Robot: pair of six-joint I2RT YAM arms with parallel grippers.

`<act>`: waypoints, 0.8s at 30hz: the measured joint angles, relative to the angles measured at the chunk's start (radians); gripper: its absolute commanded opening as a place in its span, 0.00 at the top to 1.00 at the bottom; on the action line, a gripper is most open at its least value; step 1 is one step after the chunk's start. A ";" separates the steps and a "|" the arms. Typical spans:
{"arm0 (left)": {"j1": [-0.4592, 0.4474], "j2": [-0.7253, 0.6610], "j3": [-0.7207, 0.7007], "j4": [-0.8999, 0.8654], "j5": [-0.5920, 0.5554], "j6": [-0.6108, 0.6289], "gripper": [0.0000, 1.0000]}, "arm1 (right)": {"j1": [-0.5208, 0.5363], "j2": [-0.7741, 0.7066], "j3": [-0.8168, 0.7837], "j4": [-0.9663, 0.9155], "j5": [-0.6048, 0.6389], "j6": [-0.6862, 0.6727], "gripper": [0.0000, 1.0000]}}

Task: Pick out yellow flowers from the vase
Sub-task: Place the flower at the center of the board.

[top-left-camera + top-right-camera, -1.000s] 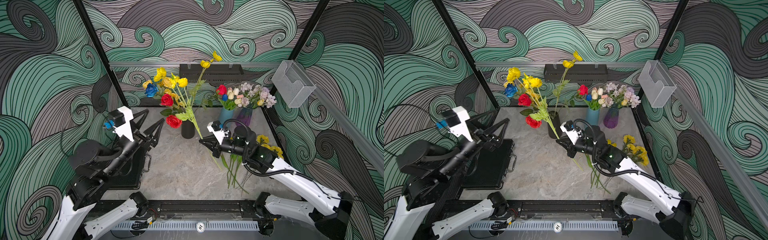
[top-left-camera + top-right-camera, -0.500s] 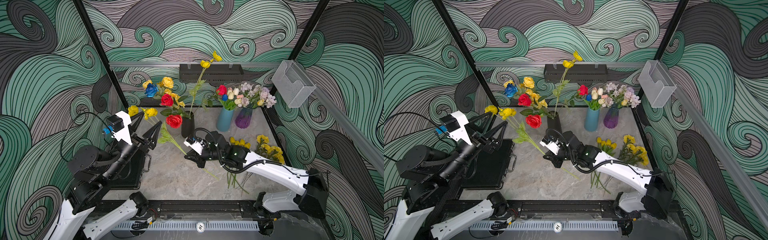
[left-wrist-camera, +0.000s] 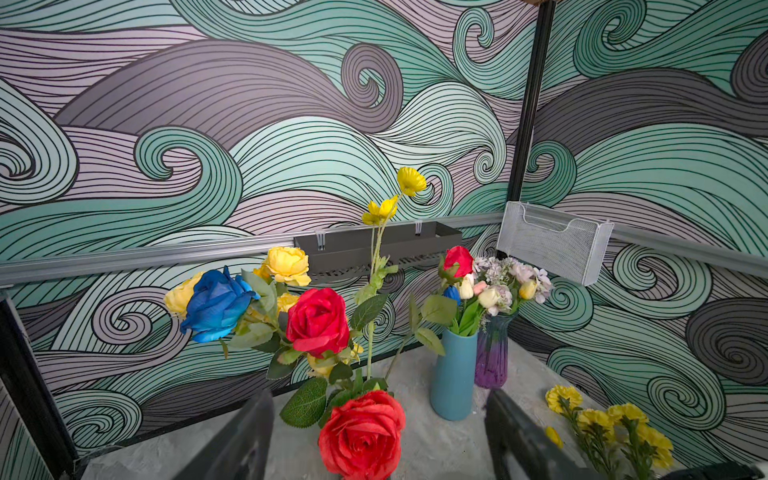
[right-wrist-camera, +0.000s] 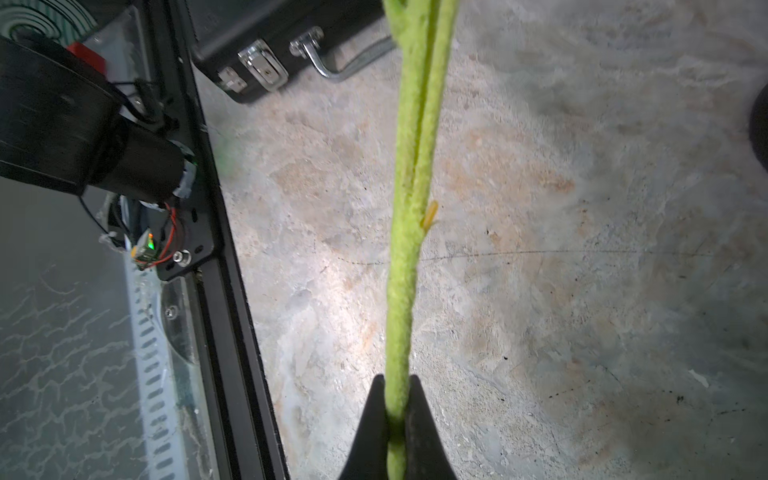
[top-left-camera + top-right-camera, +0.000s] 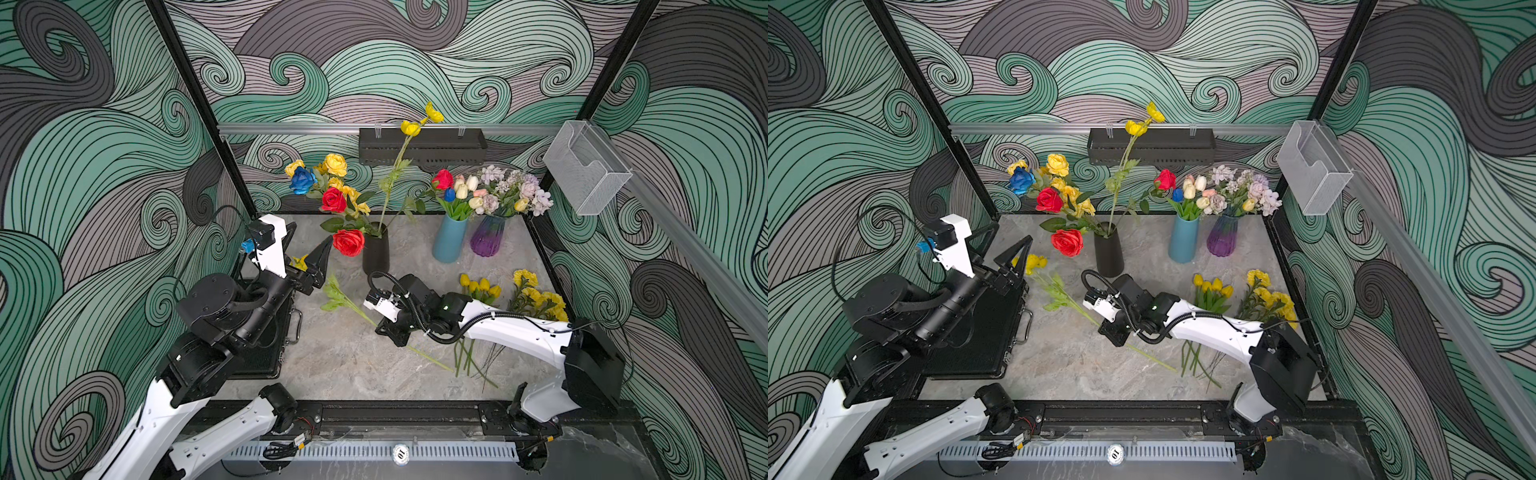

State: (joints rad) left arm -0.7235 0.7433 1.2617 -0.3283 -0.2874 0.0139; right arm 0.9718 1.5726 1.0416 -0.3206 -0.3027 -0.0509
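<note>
Just front of the matte black cylindrical vase [image 5: 376, 254], right gripper [image 4: 394, 395] is pinching a fuzzy-green-stemmed yellow flower [image 4: 409, 166]; left gripper [image 5: 309, 251], left of vase, is sitting with jaws spread wide.

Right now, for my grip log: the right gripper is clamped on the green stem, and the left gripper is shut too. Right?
No: the left gripper is open, jaws spread apart, as the left wrist view shows. The right gripper is clamped on the green stem.

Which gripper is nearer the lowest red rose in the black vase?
Left. The left gripper, open, is right beside the red rose; the right gripper is low in front of the vase, shut on the stem of a yellow flower.
</note>
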 measured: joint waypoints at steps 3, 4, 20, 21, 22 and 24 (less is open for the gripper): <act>0.000 0.011 0.000 0.000 -0.003 -0.001 0.22 | -0.006 0.045 -0.007 -0.006 0.022 -0.002 1.00; 0.000 0.014 0.000 0.000 -0.005 -0.002 0.22 | -0.010 0.060 -0.008 -0.006 0.032 -0.003 1.00; 0.000 0.045 -0.001 0.001 -0.032 -0.003 0.22 | -0.047 0.193 -0.008 -0.008 0.107 -0.028 0.75; 0.000 0.047 -0.001 0.000 -0.034 -0.003 0.22 | -0.047 0.193 -0.008 -0.006 0.111 -0.029 0.74; 0.000 0.048 -0.001 0.000 -0.035 -0.003 0.22 | -0.047 0.193 -0.008 -0.005 0.114 -0.029 0.73; 0.000 0.051 -0.001 0.001 -0.039 -0.003 0.22 | -0.047 0.193 -0.007 -0.005 0.121 -0.031 0.71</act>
State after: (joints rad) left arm -0.7235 0.7948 1.2610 -0.3275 -0.3264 0.0109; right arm 0.9253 1.7657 1.0344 -0.3260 -0.1822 -0.0814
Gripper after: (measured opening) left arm 0.784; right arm 0.274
